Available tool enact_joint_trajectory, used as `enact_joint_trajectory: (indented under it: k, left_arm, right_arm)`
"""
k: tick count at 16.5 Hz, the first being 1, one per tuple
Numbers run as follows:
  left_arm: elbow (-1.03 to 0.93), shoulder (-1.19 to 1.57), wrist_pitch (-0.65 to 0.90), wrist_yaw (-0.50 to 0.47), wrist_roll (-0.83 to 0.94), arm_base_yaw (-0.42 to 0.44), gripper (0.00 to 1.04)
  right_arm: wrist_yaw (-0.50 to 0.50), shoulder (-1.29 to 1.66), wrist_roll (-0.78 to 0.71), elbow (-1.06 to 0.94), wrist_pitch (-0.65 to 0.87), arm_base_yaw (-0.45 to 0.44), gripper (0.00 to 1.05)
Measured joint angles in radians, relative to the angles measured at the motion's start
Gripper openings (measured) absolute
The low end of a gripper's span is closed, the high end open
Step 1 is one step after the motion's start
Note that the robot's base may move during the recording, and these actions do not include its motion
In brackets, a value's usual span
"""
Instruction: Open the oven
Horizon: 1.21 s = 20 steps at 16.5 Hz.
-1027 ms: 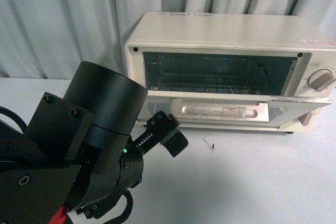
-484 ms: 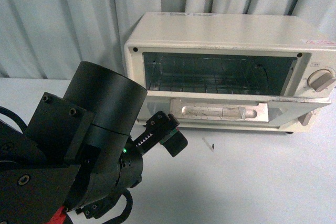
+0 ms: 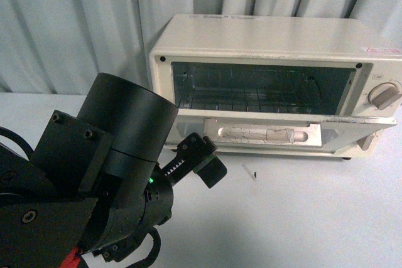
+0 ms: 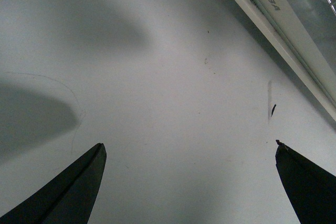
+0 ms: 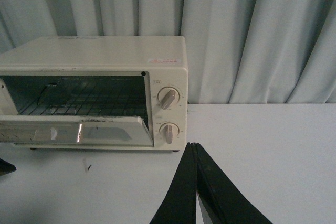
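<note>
The cream-white oven [image 3: 276, 36] stands at the back of the table against the curtain. Its glass door [image 3: 270, 133] is folded down and forward, and the wire rack [image 3: 251, 100] shows in the cavity. My left gripper [image 3: 202, 158] hovers in front of the door's left end, apart from it. In the left wrist view it [image 4: 189, 145] is open over bare table, with the door's edge [image 4: 273, 19] beyond. My right gripper [image 5: 193, 145] is shut on nothing, in front of the oven's [image 5: 105, 56] knob side, level with the two beige knobs [image 5: 168, 98].
The white table [image 3: 301, 218] stretches in front of the oven. A small dark speck [image 3: 256, 174] lies on it just before the door. Pale curtains [image 3: 75, 23] hang close behind. My bulky black left arm [image 3: 94, 174] fills the front view's lower left.
</note>
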Motion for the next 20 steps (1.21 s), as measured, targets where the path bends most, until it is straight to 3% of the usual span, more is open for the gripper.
enact_joint_trajectory:
  k: [3, 8, 10, 11, 13, 17, 20]
  left_arm:
    - [0.000, 0.000, 0.000, -0.001, 0.000, -0.002, 0.98]
    - [-0.001, 0.000, 0.010, -0.006, 0.007, -0.002, 0.98]
    - [-0.154, 0.096, 0.536, -0.249, 0.301, 0.003, 0.80]
    - [-0.273, 0.098, 0.668, -0.301, 0.474, 0.031, 0.71]
    - [-0.447, -0.025, 0.879, -0.285, 0.825, 0.134, 0.49]
    - [-0.650, -0.296, 0.884, -0.147, 1.028, 0.246, 0.06]
    - [-0.730, -0.546, 0.894, -0.071, 1.047, 0.333, 0.02]
  right_arm:
    - [0.000, 0.000, 0.000, 0.000, 0.007, 0.000, 0.03]
    - [0.000, 0.000, 0.000, 0.000, 0.007, 0.000, 0.54]
    - [-0.002, 0.000, 0.000, 0.000, 0.008, 0.000, 0.74]
    - [0.000, 0.000, 0.000, 0.000, 0.007, -0.001, 0.85]
    - [0.002, 0.000, 0.003, 0.000, 0.008, 0.000, 1.00]
    - [0.002, 0.000, 0.003, 0.000, 0.008, 0.000, 0.98]
    - [0.002, 0.000, 0.003, 0.000, 0.007, 0.000, 0.98]
